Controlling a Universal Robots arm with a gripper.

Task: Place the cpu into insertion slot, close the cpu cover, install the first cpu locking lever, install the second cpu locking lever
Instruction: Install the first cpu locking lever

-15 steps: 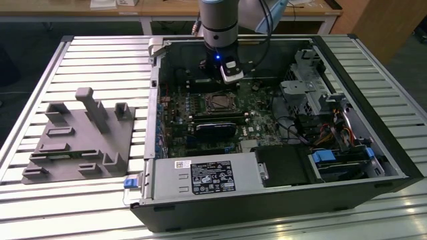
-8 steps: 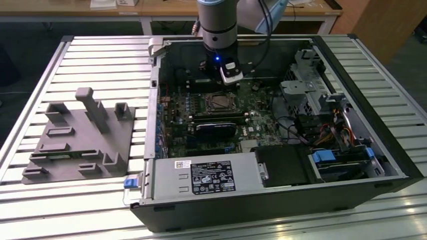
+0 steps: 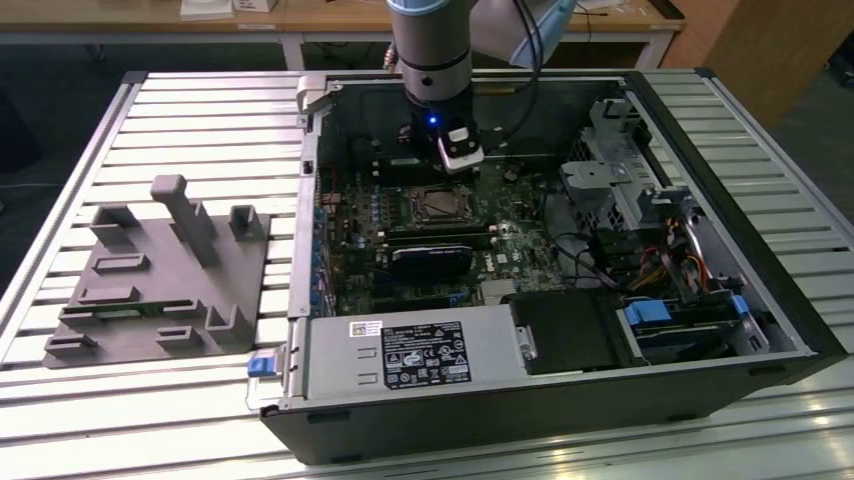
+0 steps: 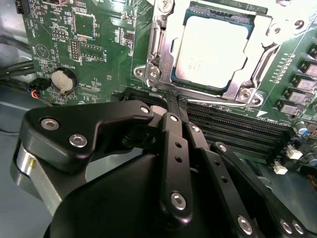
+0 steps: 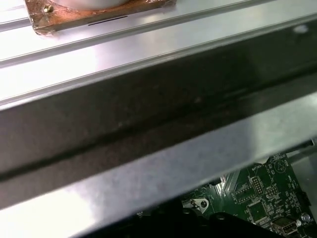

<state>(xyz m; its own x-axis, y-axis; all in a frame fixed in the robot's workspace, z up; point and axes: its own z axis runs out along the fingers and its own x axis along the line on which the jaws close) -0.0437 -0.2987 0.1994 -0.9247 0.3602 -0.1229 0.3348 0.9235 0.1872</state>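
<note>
A: Just beyond the fingertips (image 4: pixel 172 106), what's there?
B: The cpu (image 4: pixel 210 49), seated in the insertion slot (image 4: pixel 176 74), cpu cover (image 4: pixel 250 69) apparently down around it. The gripper (image 4: pixel 174 97) has its fingers pinched together, empty.

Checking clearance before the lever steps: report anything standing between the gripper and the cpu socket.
Nothing visible does. In the second wrist view the gripper, shut, sits at the edge of the insertion slot by the memory slots, nothing between them. The cpu already lies in the slot, with the cpu cover down around it.
</note>
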